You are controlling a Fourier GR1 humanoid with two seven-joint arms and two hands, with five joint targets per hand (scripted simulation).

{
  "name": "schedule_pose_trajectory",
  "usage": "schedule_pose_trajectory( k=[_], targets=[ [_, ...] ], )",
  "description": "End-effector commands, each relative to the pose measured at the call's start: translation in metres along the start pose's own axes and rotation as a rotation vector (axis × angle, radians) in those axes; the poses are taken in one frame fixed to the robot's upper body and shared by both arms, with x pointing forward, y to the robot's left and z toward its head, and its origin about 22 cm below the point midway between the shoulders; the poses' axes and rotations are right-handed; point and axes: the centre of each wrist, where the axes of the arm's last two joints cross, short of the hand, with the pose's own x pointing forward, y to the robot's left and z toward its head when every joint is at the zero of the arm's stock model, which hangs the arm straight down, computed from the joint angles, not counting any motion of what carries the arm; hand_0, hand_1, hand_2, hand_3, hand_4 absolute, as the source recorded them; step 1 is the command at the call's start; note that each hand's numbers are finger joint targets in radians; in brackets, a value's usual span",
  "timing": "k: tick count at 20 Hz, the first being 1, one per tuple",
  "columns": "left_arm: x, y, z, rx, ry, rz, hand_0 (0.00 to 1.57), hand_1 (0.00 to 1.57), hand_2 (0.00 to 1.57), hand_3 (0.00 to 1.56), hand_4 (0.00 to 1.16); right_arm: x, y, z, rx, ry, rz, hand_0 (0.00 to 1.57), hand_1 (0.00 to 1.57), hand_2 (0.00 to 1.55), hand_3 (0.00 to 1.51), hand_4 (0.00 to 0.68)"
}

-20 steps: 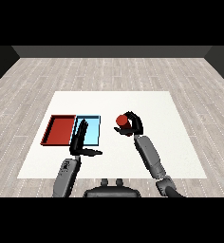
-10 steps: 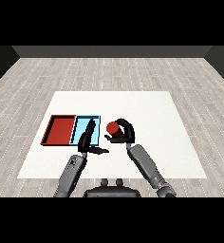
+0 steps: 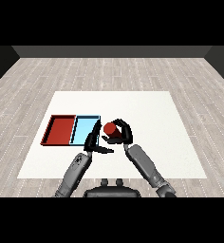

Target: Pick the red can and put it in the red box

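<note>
Just below the middle of the frame, the right hand (image 3: 121,134) has its fingers and thumb curled round the red can (image 3: 109,128), clamped on it. The can shows as a small red cylinder tipped toward the left, its end face pointing at the trays. It sits just right of the light blue tray (image 3: 84,130), near that tray's right edge and not inside either tray. Whether it is lifted off the white table (image 3: 152,118) or resting on it cannot be told from this view.

The left hand (image 3: 93,141) lies left of and slightly below the can, its fingers straight and relaxed, reaching up over the lower right corner of the light blue tray, with the thumb sticking out to the right toward the other hand. It holds nothing.

The red tray (image 3: 60,130) lies at the left of centre, touching the light blue tray's left side. Both grey forearms rise from the bottom of the frame.
</note>
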Motion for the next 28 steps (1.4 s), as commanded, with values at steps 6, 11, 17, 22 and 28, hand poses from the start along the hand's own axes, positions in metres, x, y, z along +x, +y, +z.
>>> schedule_pose_trajectory(
  k=[6, 11, 17, 22, 28],
  targets=[
    [-0.027, 0.001, -0.012, -0.025, 0.036, 0.014, 0.00, 0.00, 0.00, 0.00, 0.00, 0.017, -0.004, 0.007, 0.009, -0.005, 0.001, 1.45, 1.45, 1.43, 1.38, 0.641],
    [-0.013, 0.005, -0.008, -0.033, 0.041, 0.023, 0.00, 0.00, 0.00, 0.00, 0.00, 0.020, 0.017, 0.000, 0.036, 0.007, -0.040, 1.44, 1.44, 1.44, 1.38, 0.628],
    [-0.009, -0.028, -0.021, -0.048, 0.032, 0.073, 0.00, 0.00, 0.00, 0.00, 0.00, 0.015, 0.029, 0.008, 0.044, 0.015, -0.064, 1.49, 1.49, 1.44, 1.37, 0.622],
    [-0.018, -0.033, -0.016, -0.065, 0.036, 0.077, 0.00, 0.00, 0.00, 0.00, 0.00, 0.003, 0.039, 0.000, 0.062, -0.012, -0.054, 1.50, 1.50, 1.45, 1.38, 0.618],
    [-0.012, -0.037, -0.023, -0.067, -0.015, 0.038, 0.00, 0.00, 0.00, 0.00, 0.16, -0.008, 0.047, 0.012, 0.088, 0.009, -0.066, 1.48, 1.48, 1.46, 1.37, 0.642]
  ],
)
